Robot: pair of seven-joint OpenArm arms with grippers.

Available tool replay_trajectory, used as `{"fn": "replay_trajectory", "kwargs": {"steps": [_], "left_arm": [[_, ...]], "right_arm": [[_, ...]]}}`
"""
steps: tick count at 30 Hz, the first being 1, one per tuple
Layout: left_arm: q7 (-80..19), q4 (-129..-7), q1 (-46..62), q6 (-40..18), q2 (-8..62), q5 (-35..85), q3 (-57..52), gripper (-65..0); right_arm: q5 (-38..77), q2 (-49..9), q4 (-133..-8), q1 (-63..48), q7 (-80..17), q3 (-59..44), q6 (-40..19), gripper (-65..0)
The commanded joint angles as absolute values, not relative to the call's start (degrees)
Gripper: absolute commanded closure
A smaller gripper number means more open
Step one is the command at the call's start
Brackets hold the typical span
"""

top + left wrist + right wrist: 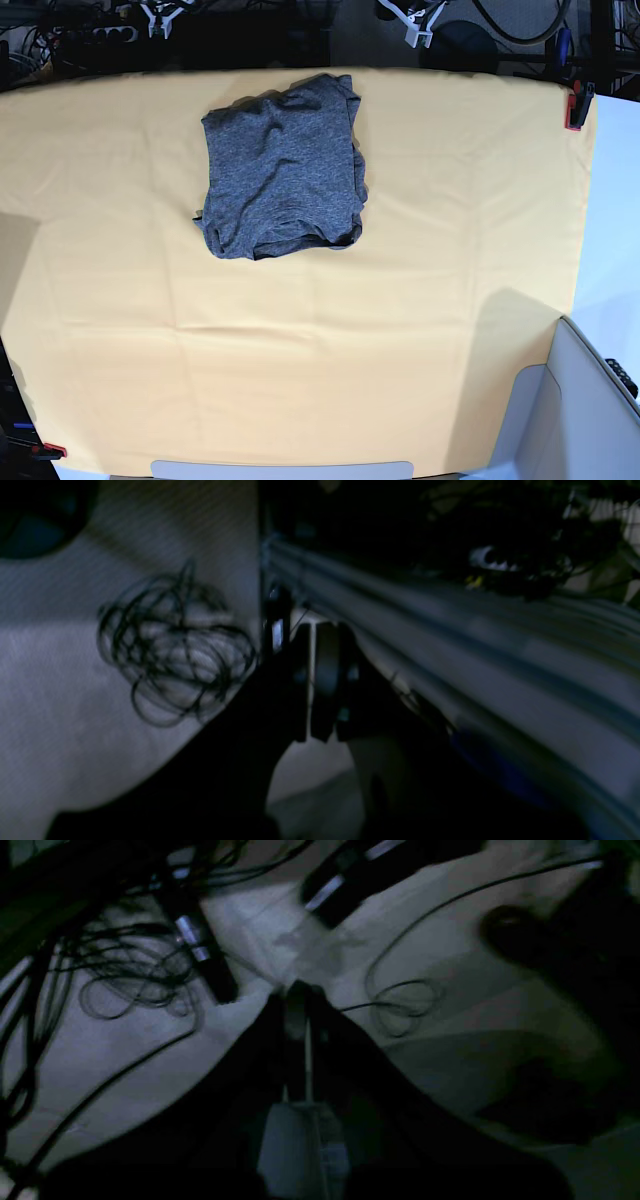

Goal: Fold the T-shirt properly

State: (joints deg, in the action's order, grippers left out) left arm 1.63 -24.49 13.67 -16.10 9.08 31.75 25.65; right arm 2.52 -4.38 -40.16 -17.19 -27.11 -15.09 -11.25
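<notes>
The T-shirt (281, 168) lies folded into a rough, compact rectangle on the yellow-orange tablecloth (330, 330) that covers the desk, toward the far side and a little left of centre in the base view. Its near edge is rumpled, with layers of grey knit showing one under another, and a flap of fabric sticks out at the far right corner. Nothing touches it; neither arm reaches over the cloth in the base view.

A red clamp (574, 110) pins the tablecloth at the far right edge, and another red clamp (50, 451) sits at the near left corner.

The left wrist view is dark and blurred: the left end effector (320, 680) has its two dark fingers pressed together with nothing between them, held off the desk over a pale floor beside a tangle of black cable (172, 647). The right wrist view is equally dim: the right end effector (300, 1015) is likewise closed and empty, above a pale surface crossed by loose black cables (400, 1005).
</notes>
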Motion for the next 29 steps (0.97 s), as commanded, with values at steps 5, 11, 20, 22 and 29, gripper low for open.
{"fn": "replay_trajectory", "kwargs": {"steps": [5, 11, 20, 22, 29], "left_arm": [[8.0, -13.7, 9.3, -8.3, 7.1, 31.5, 29.2, 0.0], [7.8, -10.0, 5.4, -7.9, 6.6, 31.5, 30.8, -0.1], [8.1, -8.3, 4.1, -0.7, 6.8, 31.5, 33.9, -0.1], [8.2, -8.3, 4.2, -0.7, 6.6, 31.5, 33.9, -0.1], [8.1, -8.4, 4.2, -0.7, 5.4, 31.5, 33.8, -0.1]], "right_arm": [[2.4, -4.2, -24.4, -9.8, -18.8, -4.2, -11.2, 0.0], [2.4, -2.5, -16.5, -4.2, -12.9, 10.8, -11.1, 0.0], [2.4, -0.7, -10.9, -1.9, -2.4, 17.4, 0.3, -2.6], [2.5, -0.7, -10.9, -1.9, -1.9, 17.3, 0.4, -7.3], [2.7, -0.5, -11.0, -3.1, -1.6, 16.9, 0.4, -11.6]]}}
